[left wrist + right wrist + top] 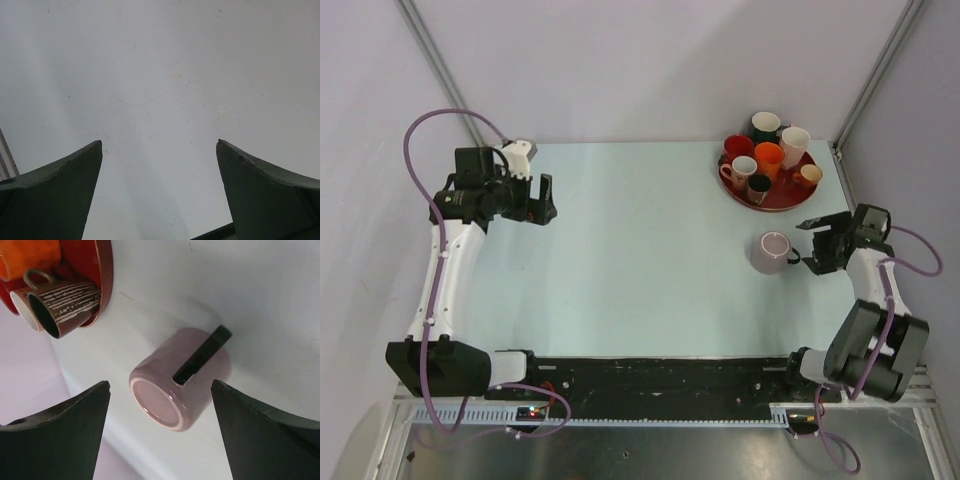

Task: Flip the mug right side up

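On a pale blue-green table (640, 260), a pink mug (773, 252) stands rim-down near a red tray (775, 207) of cups, on the tray's near side. Its dark handle (794, 258) points toward the right gripper (820, 245), just beside it, whose jaws stand wide apart with nothing between them. The left gripper (542, 200) hangs equally wide and empty, well apart across the table. The mug looks like glazed ceramic: rigid, smooth, probably slippery and prone to chipping. Squeezing across its body, clear of the handle, seems the surest hold.
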Controlling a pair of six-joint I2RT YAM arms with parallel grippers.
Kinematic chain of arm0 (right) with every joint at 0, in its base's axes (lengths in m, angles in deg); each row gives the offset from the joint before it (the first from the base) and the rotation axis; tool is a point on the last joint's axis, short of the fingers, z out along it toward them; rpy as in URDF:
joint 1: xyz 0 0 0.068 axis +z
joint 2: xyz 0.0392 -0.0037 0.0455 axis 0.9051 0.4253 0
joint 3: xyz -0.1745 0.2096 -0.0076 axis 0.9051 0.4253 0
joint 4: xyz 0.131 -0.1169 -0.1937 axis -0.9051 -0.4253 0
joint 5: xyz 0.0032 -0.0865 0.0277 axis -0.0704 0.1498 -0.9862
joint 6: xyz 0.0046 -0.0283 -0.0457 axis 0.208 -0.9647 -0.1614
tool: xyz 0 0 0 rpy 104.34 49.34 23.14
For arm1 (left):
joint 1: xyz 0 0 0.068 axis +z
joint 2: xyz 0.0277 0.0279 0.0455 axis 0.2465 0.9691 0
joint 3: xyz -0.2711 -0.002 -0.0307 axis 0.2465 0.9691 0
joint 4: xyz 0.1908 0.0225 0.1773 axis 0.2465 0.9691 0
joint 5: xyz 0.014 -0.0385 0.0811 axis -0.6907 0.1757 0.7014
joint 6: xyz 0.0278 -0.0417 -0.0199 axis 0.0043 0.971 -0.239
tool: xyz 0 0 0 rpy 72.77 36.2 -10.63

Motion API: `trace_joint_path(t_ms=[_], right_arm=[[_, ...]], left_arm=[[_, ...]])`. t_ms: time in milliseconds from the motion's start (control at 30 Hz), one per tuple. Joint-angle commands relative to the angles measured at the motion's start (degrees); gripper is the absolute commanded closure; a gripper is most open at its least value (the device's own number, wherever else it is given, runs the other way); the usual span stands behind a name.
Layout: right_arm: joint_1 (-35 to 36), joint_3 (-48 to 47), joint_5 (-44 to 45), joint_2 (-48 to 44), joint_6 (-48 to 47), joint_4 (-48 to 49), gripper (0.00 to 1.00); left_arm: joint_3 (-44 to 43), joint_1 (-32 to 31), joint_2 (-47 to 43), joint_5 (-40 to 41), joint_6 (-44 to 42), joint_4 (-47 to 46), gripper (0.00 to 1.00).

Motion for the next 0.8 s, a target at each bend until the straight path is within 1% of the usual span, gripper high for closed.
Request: trace_joint_path(t_ms=[0, 133, 300, 367, 467, 600, 667, 700, 767], right_arm=[[2.07, -0.39, -4.51, 5.46, 11.41, 6.25, 0.15], [2.90, -0.39, -2.31, 9.14, 13.13, 6.81, 0.17], [4.47, -0.32, -0.15, 12.64, 12.68, 7.26, 0.19], [4.58, -0.38, -0.15, 14.50, 11.84, 8.21, 0.25], [4.61, -0.55, -1.81, 18.01, 10.66, 10.11, 0.37], [5.37, -0.65, -3.94, 20.95, 8.41, 11.28, 0.57], [6.06, -0.66, -4.48, 21.11, 6.73, 11.76, 0.71], [6.39, -0.66, -5.01, 21.00, 5.74, 12.01, 0.80], [7.03, -0.77, -6.33, 20.11, 3.67, 12.23, 0.94]], left_arm=[[0.54, -0.29, -1.85, 0.25, -1.38, -0.88, 0.01], [0.46, -0.22, -2.34, 1.10, -1.49, -0.88, 0.02], [0.24, -0.18, -2.16, 1.32, -1.58, -0.86, 0.02], [0.16, -0.18, -2.01, 1.46, -1.52, -0.85, 0.02], [0.11, -0.17, -1.88, 1.62, -1.58, -0.87, 0.02], [0.09, -0.18, -1.91, 1.72, -1.67, -0.81, 0.02], [0.19, -0.18, -1.99, 1.78, -1.72, -0.87, 0.02], [0.29, -0.23, -2.01, 1.80, -1.74, -0.87, 0.02], [0.42, -0.24, -2.21, 1.80, -1.76, -0.90, 0.02]])
